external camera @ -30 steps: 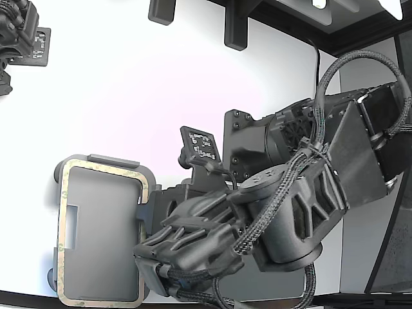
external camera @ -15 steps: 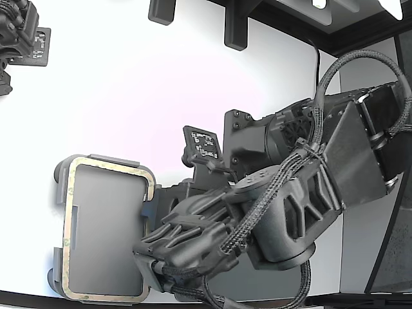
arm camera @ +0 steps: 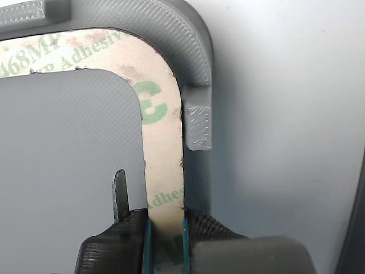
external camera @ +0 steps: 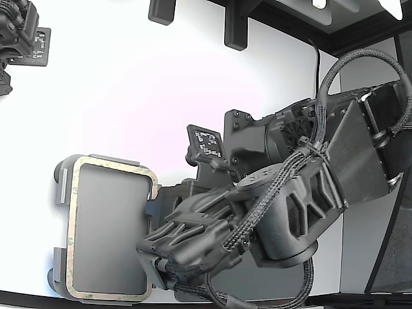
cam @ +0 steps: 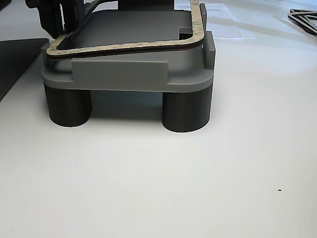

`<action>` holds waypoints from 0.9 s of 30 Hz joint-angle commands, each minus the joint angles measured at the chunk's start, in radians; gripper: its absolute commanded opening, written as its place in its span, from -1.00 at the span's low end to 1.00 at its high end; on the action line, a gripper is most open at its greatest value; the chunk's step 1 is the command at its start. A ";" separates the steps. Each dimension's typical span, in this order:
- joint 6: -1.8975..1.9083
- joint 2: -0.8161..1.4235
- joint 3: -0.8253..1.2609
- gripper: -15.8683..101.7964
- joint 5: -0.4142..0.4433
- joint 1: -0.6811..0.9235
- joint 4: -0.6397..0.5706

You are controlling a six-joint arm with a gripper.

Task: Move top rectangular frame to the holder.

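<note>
The top rectangular frame (external camera: 72, 225) is a thin beige outline lying over the holder (external camera: 60, 180), a light grey plate at the lower part of the exterior view's left. My gripper (external camera: 152, 207) reaches in from that view's right and is shut on the frame's near long side. In the wrist view, teal-padded fingers (arm camera: 146, 242) clamp the speckled frame strip (arm camera: 162, 165) close to a rounded corner, just inside the holder rim (arm camera: 194, 51) and a raised tab (arm camera: 198, 127). From the other view the frame (cam: 124, 48) rests across the holder top (cam: 119, 74), with its far right side lifted a little; the gripper (cam: 62, 20) shows at the back left.
A second arm (external camera: 19, 35) sits still at the top of the exterior view's left. Black brackets (external camera: 235, 29) hang at the table's far edge. The holder stands on round dark feet (cam: 185, 111). A dark mat (cam: 15, 59) lies beside it, and a black frame-like part (cam: 304, 20) lies farther off.
The gripper and frame shifted toward the exterior view's right over the holder. The lighter area and stepped notch seen inside the frame earlier now look uniformly dark grey.
</note>
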 commanded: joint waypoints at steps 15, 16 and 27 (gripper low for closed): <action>-0.017 0.003 -0.046 0.71 0.009 -0.014 0.009; -0.020 0.002 -0.051 0.97 0.012 -0.014 0.009; -0.222 0.086 -0.184 0.97 0.281 0.040 0.000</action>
